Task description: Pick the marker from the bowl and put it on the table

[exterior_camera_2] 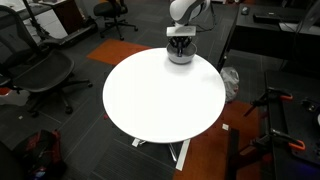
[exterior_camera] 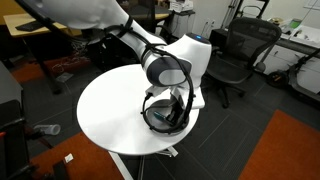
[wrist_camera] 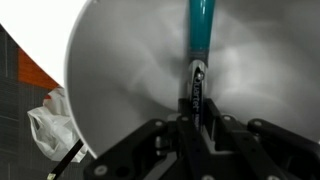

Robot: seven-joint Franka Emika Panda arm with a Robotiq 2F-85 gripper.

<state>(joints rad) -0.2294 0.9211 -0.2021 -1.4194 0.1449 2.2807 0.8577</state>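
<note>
Nearest the wrist camera, the black two-fingered gripper occupies the lower edge of the view, pointing down into the round shallow grey metallic bowl. Its jaws are drawn in to a narrow gap and close on the dark end of the small thin marker. The marker's teal-blue part runs straight out from the fingertips across the inside of the bowl towards its far wall. Whether the marker rests on the bowl's floor or is raised off it cannot be told.

In both exterior views the gripper stands upright inside the bowl, and the marker's teal-blue part can be made out in one of them. The white jointed arm reaches to the bowl from above.

Under the bowl lies the large round white-topped table. The table's rim passes just beside the bowl, and the rest of the top spreads away from it.

Off the bowl's rim in the wrist view, down on the floor, lie a crumpled white plastic bag and a patch of orange carpet. A black mesh office chair stands well apart from the bowl.
</note>
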